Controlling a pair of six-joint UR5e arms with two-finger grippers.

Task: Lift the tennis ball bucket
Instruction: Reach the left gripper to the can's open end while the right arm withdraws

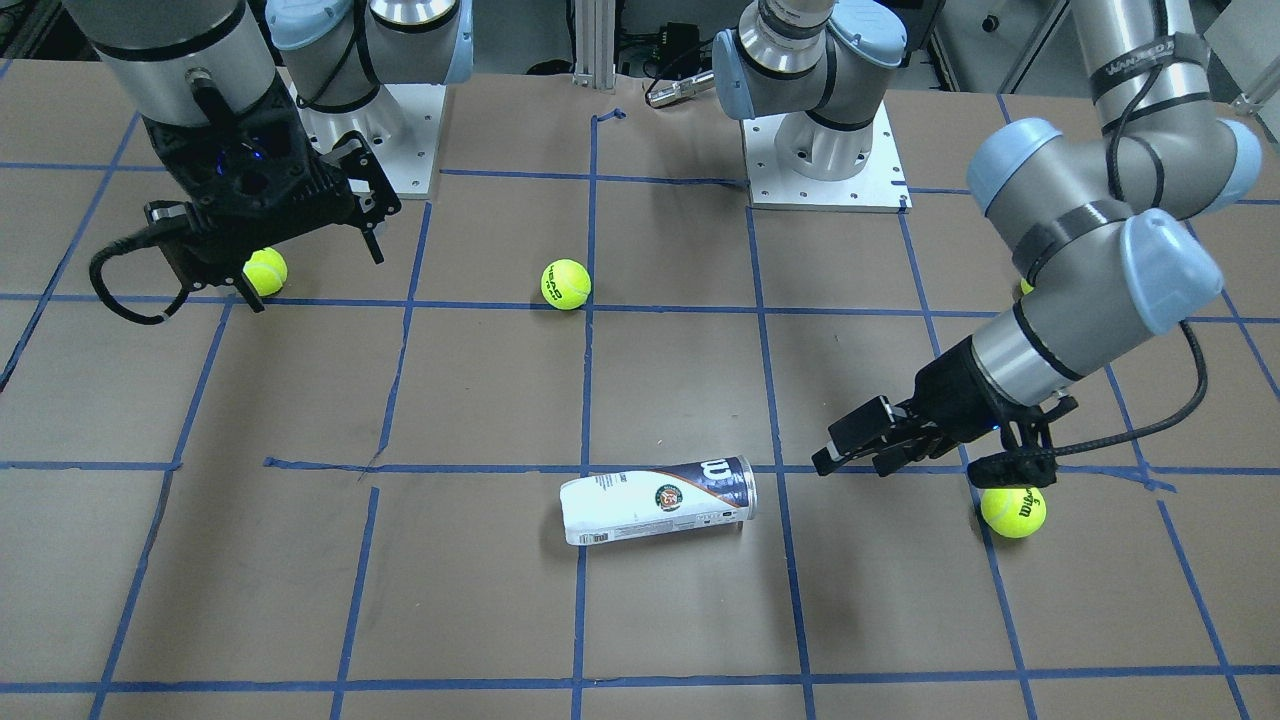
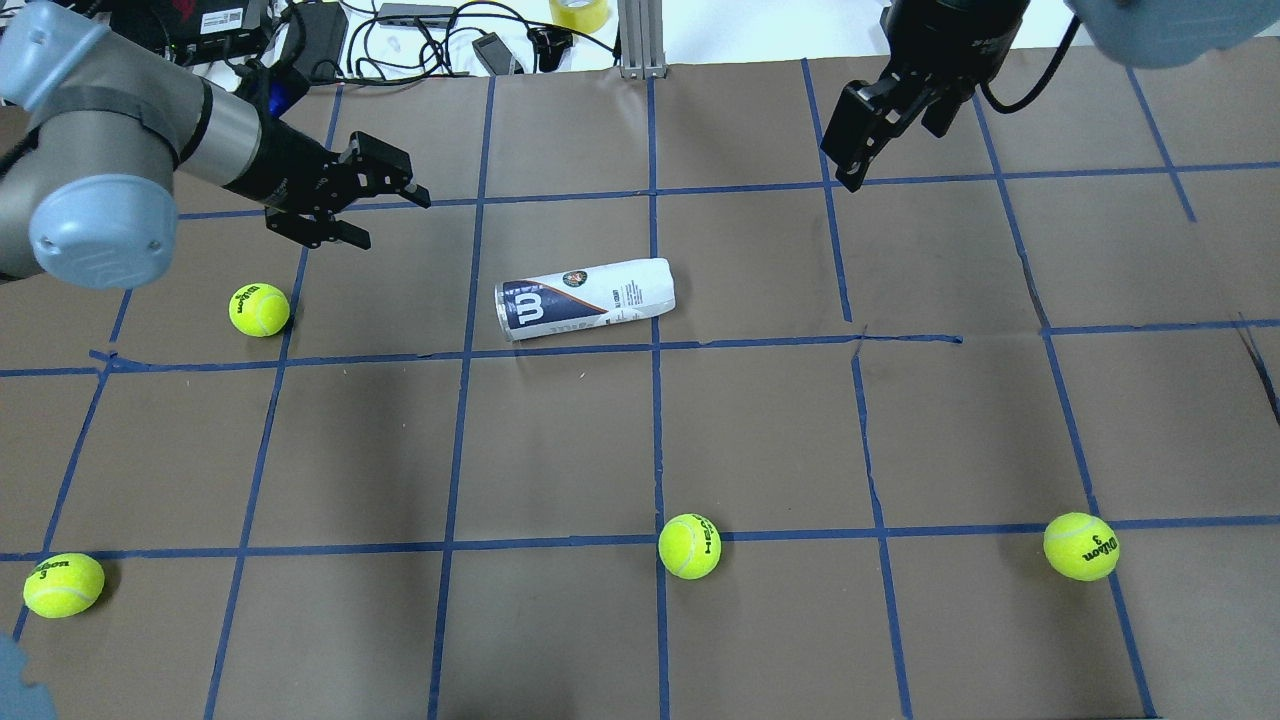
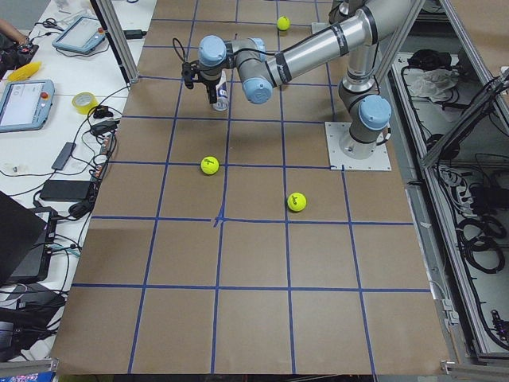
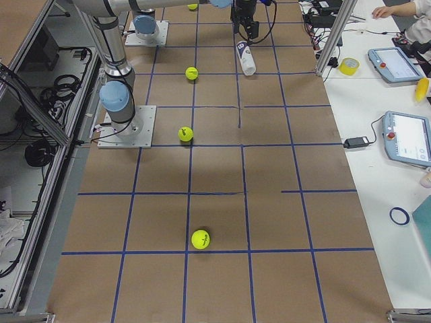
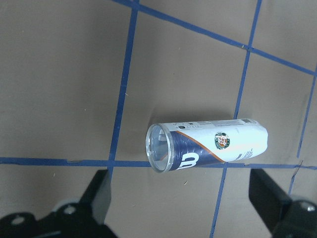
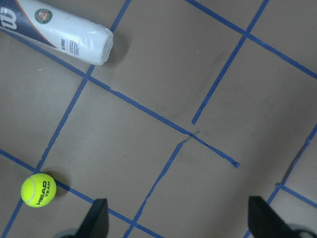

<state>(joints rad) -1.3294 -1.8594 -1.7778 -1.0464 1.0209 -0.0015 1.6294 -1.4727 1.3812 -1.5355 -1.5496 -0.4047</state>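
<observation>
The tennis ball bucket (image 2: 585, 297) is a clear tube with a white and navy label. It lies on its side on the brown table, and also shows in the front view (image 1: 655, 500). In the left wrist view the bucket (image 5: 208, 146) points its open mouth toward the camera. My left gripper (image 2: 395, 222) is open and empty, and hovers apart from the bucket on the side of its mouth end (image 1: 850, 462). My right gripper (image 2: 890, 160) is open and empty, high above the table and away from the bucket's closed end (image 6: 59, 29).
Yellow-green tennis balls lie loose: one near my left gripper (image 2: 259, 309), one in the middle foreground (image 2: 689, 546), one at the right (image 2: 1081, 546), one at the near left corner (image 2: 63, 584). Blue tape lines grid the table (image 2: 760, 440).
</observation>
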